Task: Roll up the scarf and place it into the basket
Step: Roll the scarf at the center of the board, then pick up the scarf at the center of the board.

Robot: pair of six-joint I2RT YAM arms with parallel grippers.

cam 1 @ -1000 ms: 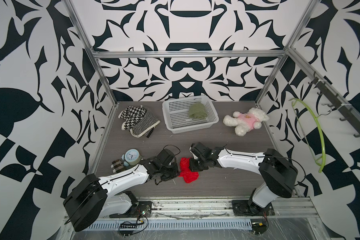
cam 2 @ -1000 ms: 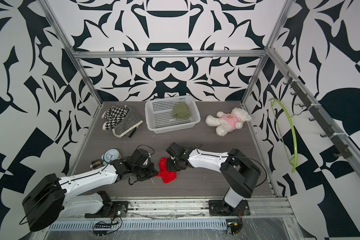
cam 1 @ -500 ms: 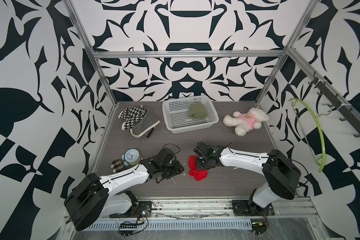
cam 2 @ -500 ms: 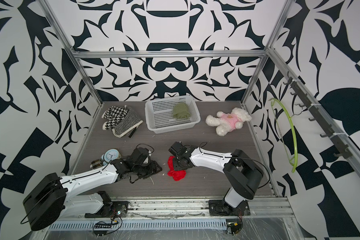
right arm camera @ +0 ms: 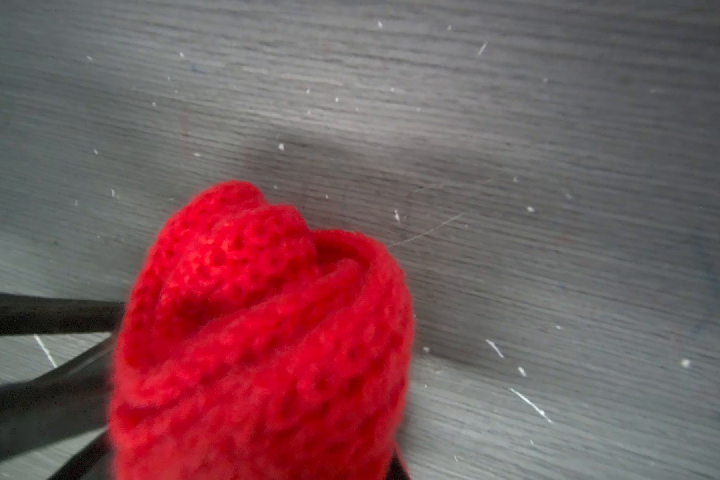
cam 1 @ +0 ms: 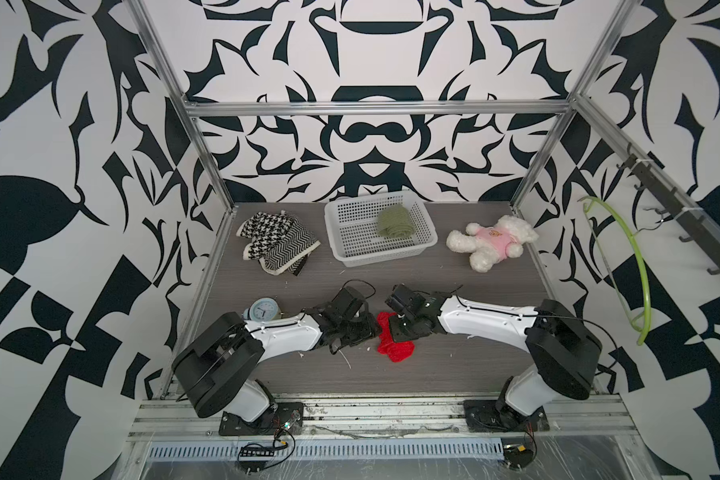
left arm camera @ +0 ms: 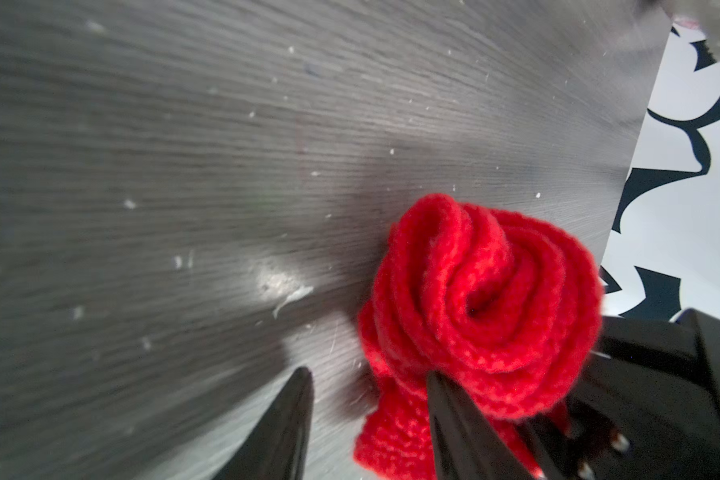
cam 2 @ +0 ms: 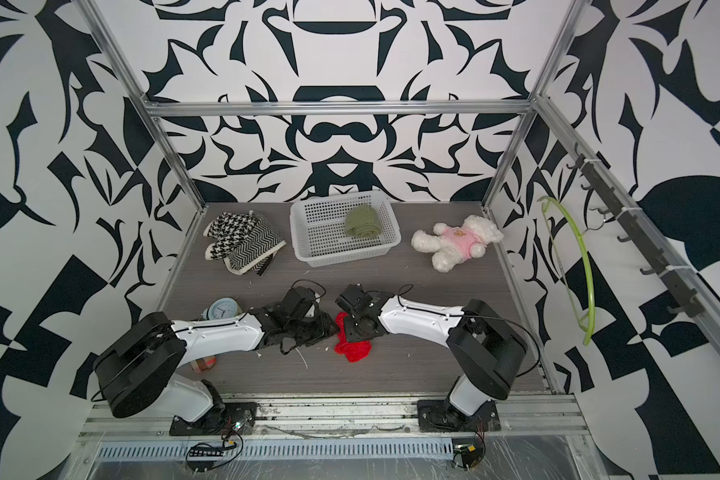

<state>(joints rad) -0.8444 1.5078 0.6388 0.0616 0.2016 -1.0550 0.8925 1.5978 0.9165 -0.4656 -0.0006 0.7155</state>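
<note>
Rolled into a spiral, the red scarf point(cam 1: 395, 349) sits at the front of the surface point(cam 1: 433, 374), clamped in the right arm's fingers point(cam 1: 396, 332), while the left fingers point(left arm camera: 454, 419) stand apart, one touching its side, and the white basket point(cam 1: 385, 257) waits well apart at the back.

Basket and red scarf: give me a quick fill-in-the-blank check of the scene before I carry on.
1. The basket holds one rolled cloth, coloured ___.
2. The left gripper has its jaws ___ next to the red scarf.
3. The plush bear beside the basket wears a ___ shirt.

Missing words: green; open; pink.
</note>
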